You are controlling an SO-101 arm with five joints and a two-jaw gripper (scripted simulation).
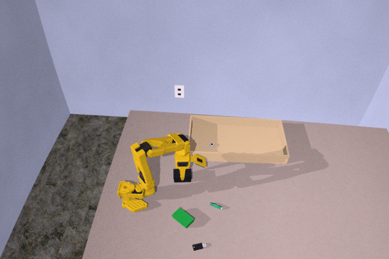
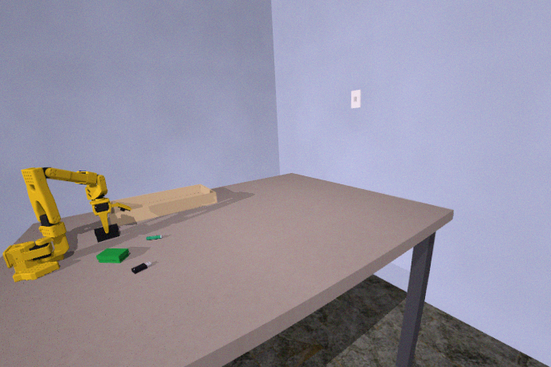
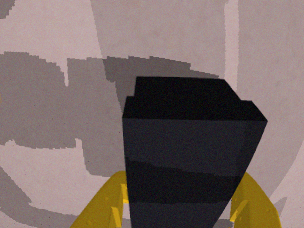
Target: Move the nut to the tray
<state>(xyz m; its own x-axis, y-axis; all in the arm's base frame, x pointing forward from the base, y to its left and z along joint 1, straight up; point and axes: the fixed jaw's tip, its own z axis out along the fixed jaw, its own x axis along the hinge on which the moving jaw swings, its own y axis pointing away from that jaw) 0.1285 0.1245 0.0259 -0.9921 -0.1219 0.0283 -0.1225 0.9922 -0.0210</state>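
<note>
My gripper (image 1: pixel 182 176) (image 2: pixel 107 229) is shut on the black box (image 1: pixel 176 176) (image 2: pixel 115 230) (image 3: pixel 180 150). In the wrist view the box fills the middle between the yellow jaws and has a stepped outline. I cannot tell whether its lid is fully seated, and its open side is not visible. Whether it touches the table is also unclear. The small silver nut (image 1: pixel 211 146) lies in the tan tray (image 1: pixel 252 158) (image 2: pixel 178 206), in the left part near the front wall. I see nothing else in the tray.
A green box (image 1: pixel 183 218) (image 2: pixel 112 255) stands on the table in front of the arm. A small green cylinder (image 1: pixel 215 205) (image 2: pixel 153 236) lies right of it. A black USB stick (image 1: pixel 197 246) (image 2: pixel 139 268) lies nearer the front. The tray stands behind and right of the gripper.
</note>
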